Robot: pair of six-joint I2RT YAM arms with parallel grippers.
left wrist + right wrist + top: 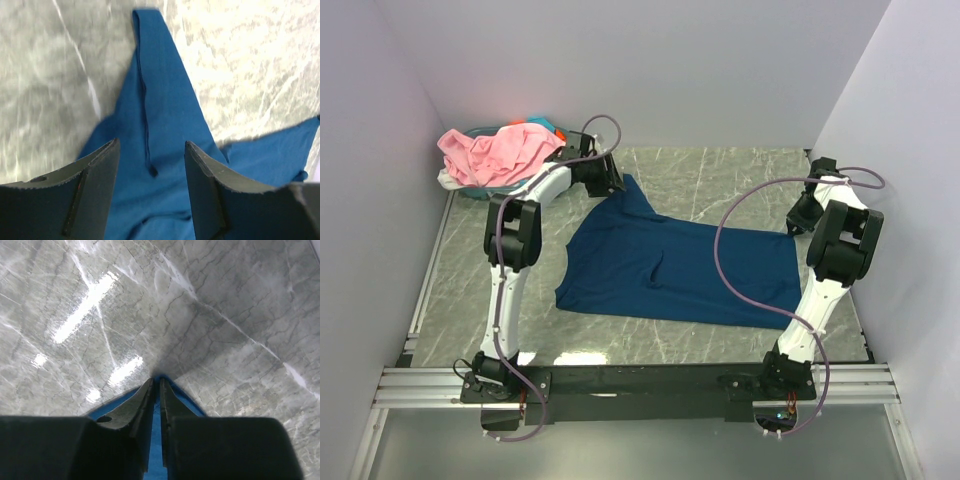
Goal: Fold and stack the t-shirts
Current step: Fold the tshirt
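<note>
The navy t-shirt (pixel 670 265) is lying spread out on the desk (pixel 720 170), the left claw (pixel 151 144) is hanging apart over one end, and the right claw (pixel 155 382) is pinching its other corner.

no legible text, no labels or brand marks; no numbers or signs in any view

Lab test cell: plain white walls (pixel 650 60), marble-look table (pixel 740 175), aluminium rail (pixel 420 385)
</note>
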